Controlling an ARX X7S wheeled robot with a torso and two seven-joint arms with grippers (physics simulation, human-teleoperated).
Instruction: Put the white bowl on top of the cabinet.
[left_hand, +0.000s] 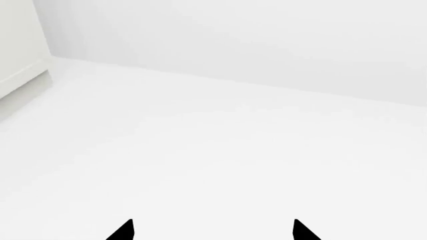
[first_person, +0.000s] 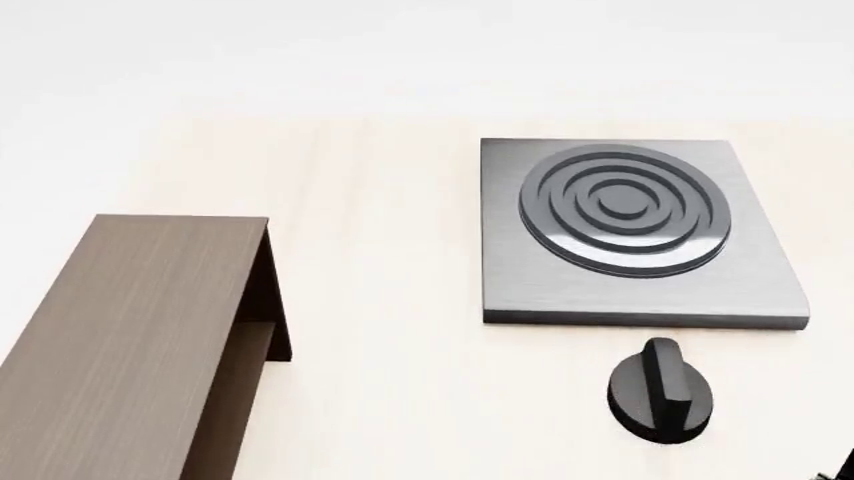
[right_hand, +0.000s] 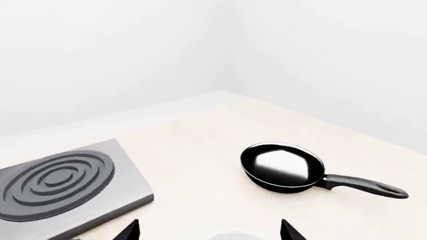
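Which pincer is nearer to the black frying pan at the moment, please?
Right. The right pincer faces the frying pan on the counter; the left pincer sees only white floor and wall, no pan.

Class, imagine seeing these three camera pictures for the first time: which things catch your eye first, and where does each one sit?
The grey stove plate with its dark raised rings stands out first, right of centre on the pale counter, with a black knob just in front of it. At the lower left, the dark brown cabinet shows its long flat top. From the right wrist, a glossy black frying pan lies on the counter beside the stove plate, handle pointing away from it.
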